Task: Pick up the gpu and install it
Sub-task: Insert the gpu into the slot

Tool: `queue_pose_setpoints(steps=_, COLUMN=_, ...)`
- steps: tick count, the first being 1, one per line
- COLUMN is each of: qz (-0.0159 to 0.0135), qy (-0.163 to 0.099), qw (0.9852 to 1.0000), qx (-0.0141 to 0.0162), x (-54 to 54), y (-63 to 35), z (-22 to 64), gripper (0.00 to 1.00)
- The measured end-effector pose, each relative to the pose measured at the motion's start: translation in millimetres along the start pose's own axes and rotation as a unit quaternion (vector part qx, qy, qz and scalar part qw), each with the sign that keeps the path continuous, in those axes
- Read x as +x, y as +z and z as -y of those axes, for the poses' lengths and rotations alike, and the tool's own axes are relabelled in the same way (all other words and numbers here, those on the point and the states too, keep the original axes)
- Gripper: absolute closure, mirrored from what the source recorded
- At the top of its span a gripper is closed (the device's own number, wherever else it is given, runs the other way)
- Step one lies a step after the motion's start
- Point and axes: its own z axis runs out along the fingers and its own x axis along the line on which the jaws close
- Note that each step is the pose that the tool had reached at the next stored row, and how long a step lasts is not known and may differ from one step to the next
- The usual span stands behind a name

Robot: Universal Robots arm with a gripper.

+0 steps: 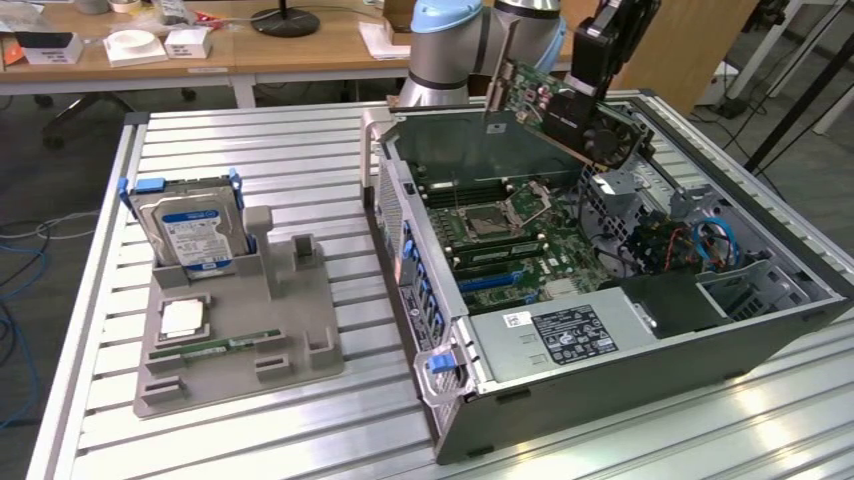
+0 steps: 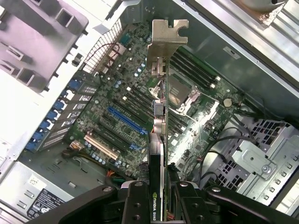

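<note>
While the gpu (image 1: pixel 534 90) is held in the air, it is clenched between the fingers (image 2: pixel 135 205) of the gripper (image 1: pixel 585 92), which are closed on its black cooler end. The card is carried tilted, above the open computer case (image 1: pixel 601 400) and over that case's far rim, close to the far edge of the table (image 1: pixel 267 140). No contact between the card and the case can be seen. In the wrist view the gpu (image 2: pixel 161 140) is seen edge-on, running away from the gripper (image 2: pixel 161 207), with its silver bracket (image 2: pixel 167 35) at the free end. Under it the motherboard (image 2: pixel 126 102) is spread out, and a long blue slot (image 2: pixel 126 120) is seen to one side of the card's line, not touched by it.

The case is laid on its side with the cover off, and most of the table toward the exterior view's right is taken up by it. The motherboard (image 1: pixel 507 230) is exposed inside, and a labelled power supply (image 1: pixel 561 335) is seated at the case's near end. The arm's base (image 1: pixel 447 50) is mounted at the table's far edge, behind the case.

Toward the table's edge at the exterior view's left, well apart from the case, a grey tray (image 1: pixel 240 370) is placed. A blue-labelled hard drive (image 1: pixel 194 235) is stood upright in the tray's far end, a square chip (image 1: pixel 180 318) is laid flat nearer the front, and a slim green RAM stick (image 1: pixel 214 347) is laid just beside the chip.
</note>
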Motion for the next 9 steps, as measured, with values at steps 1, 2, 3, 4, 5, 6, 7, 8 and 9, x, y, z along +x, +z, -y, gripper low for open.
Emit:
queue_pose_setpoints(steps=1, qz=0.0, qy=-0.002, qw=1.0, qx=-0.0001, x=0.0, y=0.0, z=0.0, gripper=0.75)
queue_pose_setpoints(steps=2, qz=0.0, qy=-0.003, qw=1.0, qx=-0.0001, x=0.0, y=0.0, z=0.0, gripper=0.75)
queue_pose_setpoints(steps=3, qz=0.0, qy=-0.006, qw=1.0, qx=-0.0002, x=0.0, y=0.0, z=0.0, gripper=0.75)
queue_pose_setpoints(steps=4, qz=-0.0001, qy=-0.008, qw=1.0, qx=-0.0003, x=0.0, y=0.1, z=0.0, gripper=0.75)
queue_pose_setpoints(steps=5, qz=-0.0001, qy=-0.009, qw=1.0, qx=-0.0003, x=0.0, y=0.0, z=0.0, gripper=0.75)
queue_pose_setpoints(steps=6, qz=-0.0001, qy=-0.012, qw=0.9999, qx=-0.0004, x=0.0, y=0.0, z=0.0, gripper=0.75)
queue_pose_setpoints(steps=7, qz=-0.0001, qy=-0.014, qw=0.9999, qx=-0.0004, x=0.0, y=0.0, z=0.0, gripper=0.75)
queue_pose_setpoints(steps=8, qz=-0.0001, qy=-0.016, qw=0.9999, qx=-0.0005, x=0.0, y=0.0, z=0.0, gripper=0.75)
queue_pose_setpoints(steps=9, qz=-0.0002, qy=-0.017, qw=0.9999, qx=-0.0005, x=0.0, y=0.0, z=0.0, gripper=0.75)
